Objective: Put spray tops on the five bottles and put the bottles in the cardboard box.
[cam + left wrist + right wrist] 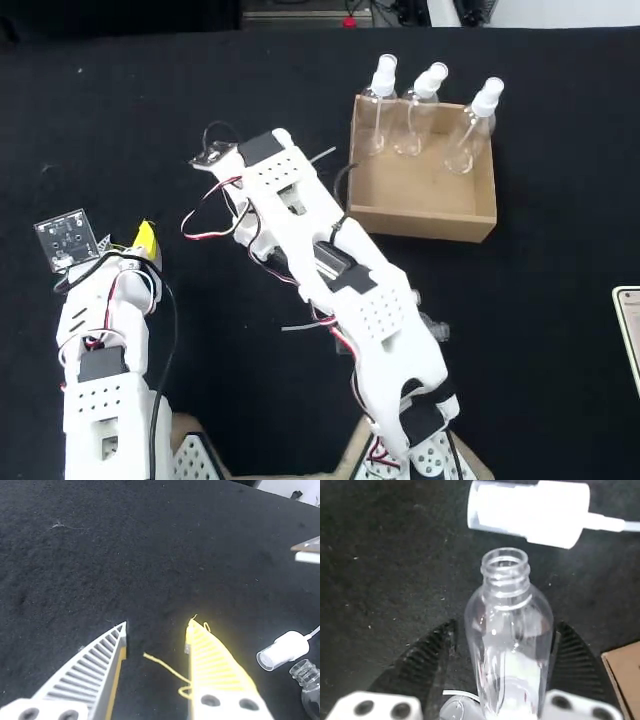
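Observation:
A clear bottle (pixel 507 630) without a top lies on the black cloth between the black fingers of my right gripper (pixel 506 626), which is open, with a gap on one side. A loose white spray top (pixel 530 512) lies just past the bottle's open neck (pixel 505 567). My left gripper (pixel 158 625) is open over bare cloth, and off to its side lie the spray top (pixel 280 650) and the bottle neck (pixel 305 672). In the high view three capped bottles (pixel 415 120) stand in the cardboard box (pixel 420 215). The right arm (pixel 300 210) hides the open bottle there.
The left arm (pixel 100 340) sits at the lower left, its yellow fingertip (pixel 147 238) pointing up the table. A flat pale object (pixel 630 335) lies at the right edge. The box's front half holds no bottles. A yellow thread (pixel 165 667) hangs by the left gripper.

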